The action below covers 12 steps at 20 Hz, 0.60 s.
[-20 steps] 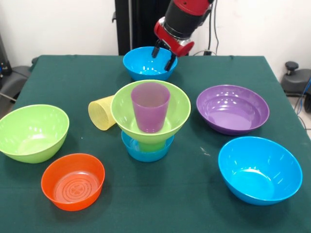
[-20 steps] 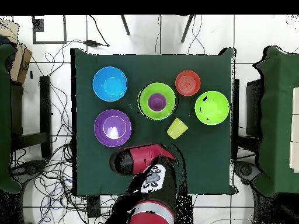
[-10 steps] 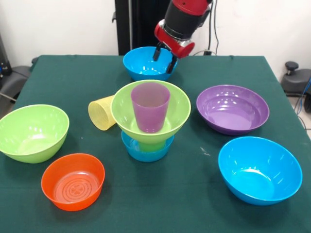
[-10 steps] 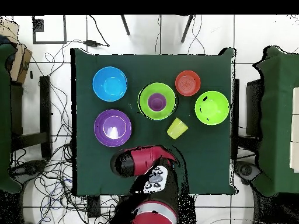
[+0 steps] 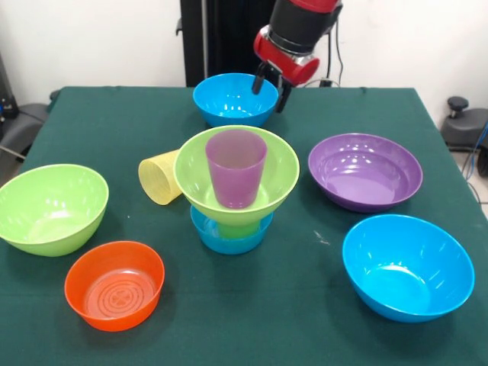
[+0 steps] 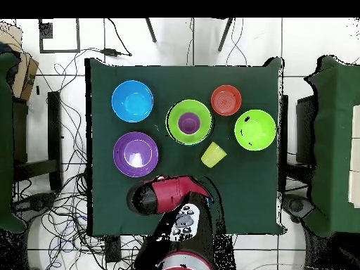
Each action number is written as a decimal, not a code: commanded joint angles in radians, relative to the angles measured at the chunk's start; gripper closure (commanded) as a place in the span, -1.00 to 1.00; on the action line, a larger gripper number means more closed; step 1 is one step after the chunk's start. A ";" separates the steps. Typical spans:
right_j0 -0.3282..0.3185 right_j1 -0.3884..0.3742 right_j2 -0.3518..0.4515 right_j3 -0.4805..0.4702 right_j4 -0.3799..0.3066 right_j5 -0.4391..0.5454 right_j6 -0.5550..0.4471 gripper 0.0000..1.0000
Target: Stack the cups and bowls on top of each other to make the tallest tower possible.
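Counter (image 5: 305, 305), green cloth, carrying ten plastic pieces.

Tower (image 5: 235, 191), centre of counter: small blue bowl (image 5: 229, 238) at the base; green cup (image 5: 238, 227) standing in it, mostly hidden; lime green bowl (image 5: 236, 177) resting on that cup; purple cup (image 5: 235, 168) upright inside the lime bowl, its rim rising above the bowl's rim. Seen from overhead, the purple cup (image 6: 188, 123) sits centred in the green bowl (image 6: 188, 121).

Yellow cup (image 5: 158, 177): lying on its side, just beside the tower, open mouth turned away from it.

Second lime green bowl (image 5: 50, 207): upright, at the counter's edge beyond the yellow cup.

Orange bowl (image 5: 114, 284): small, upright, near that lime bowl, toward the onlooker's edge.

Wide purple bowl (image 5: 365, 171): upright, on the tower's other side, apart from it.

Blue bowl (image 5: 407, 267): large, upright, near the purple bowl, toward the onlooker's edge.

Second blue bowl (image 5: 234, 100): upright, behind the tower at the counter's far side, empty.

Gripper (image 5: 271, 84): red and black, hanging over the far right rim of that second blue bowl. Jaws spread, one dark finger each side of the rim line, nothing held between them. In the overhead view the arm (image 6: 165, 195) covers this bowl.
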 commanded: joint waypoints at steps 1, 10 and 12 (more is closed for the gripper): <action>-0.007 -0.043 0.117 0.021 0.038 0.007 0.000 -1.00; 0.007 0.008 0.079 0.013 0.010 -0.015 0.019 -1.00; 0.001 0.023 0.080 0.019 0.009 -0.030 0.022 -1.00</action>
